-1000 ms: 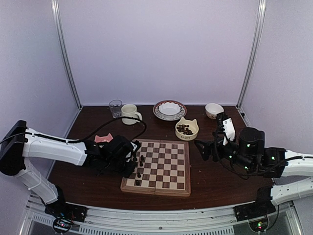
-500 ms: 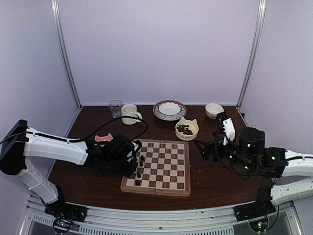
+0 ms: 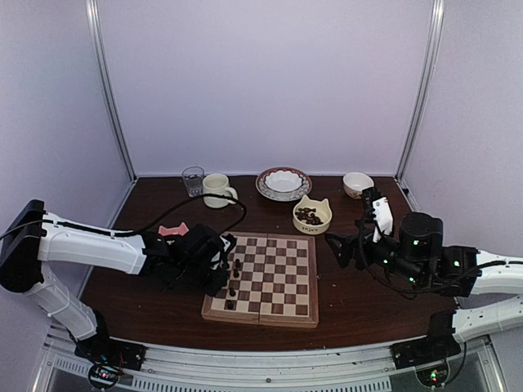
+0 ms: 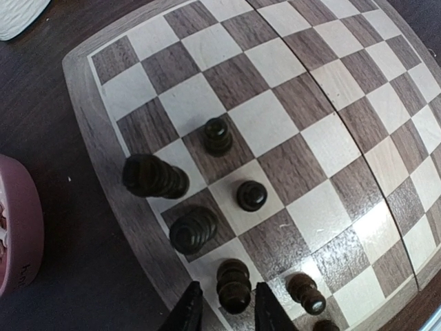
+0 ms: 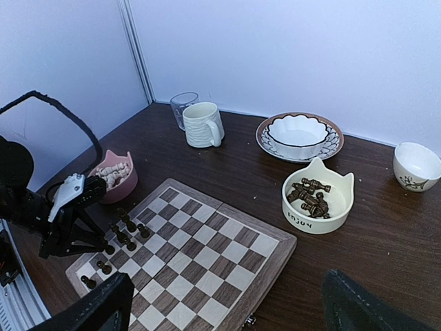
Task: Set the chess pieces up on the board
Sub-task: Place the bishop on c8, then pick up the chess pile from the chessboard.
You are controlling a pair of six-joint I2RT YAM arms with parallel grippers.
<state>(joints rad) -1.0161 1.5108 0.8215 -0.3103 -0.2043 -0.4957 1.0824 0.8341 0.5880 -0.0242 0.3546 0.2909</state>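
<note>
The chess piece (image 4: 233, 289) looked light, hard and tippy, best pinched at its waist. At the board's (image 4: 310, 76) 9 o'clock edge the left claw (image 4: 228, 284) straddled it, slightly spread; the right claw (image 5: 229, 276) gaped empty.

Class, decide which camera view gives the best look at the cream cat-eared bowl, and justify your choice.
The right wrist view: the cat-eared bowl sits close and unobstructed, its dark pieces individually visible. The top external view shows the bowl small, beyond the board, contents a dark cluster. The left wrist view misses it.
</note>
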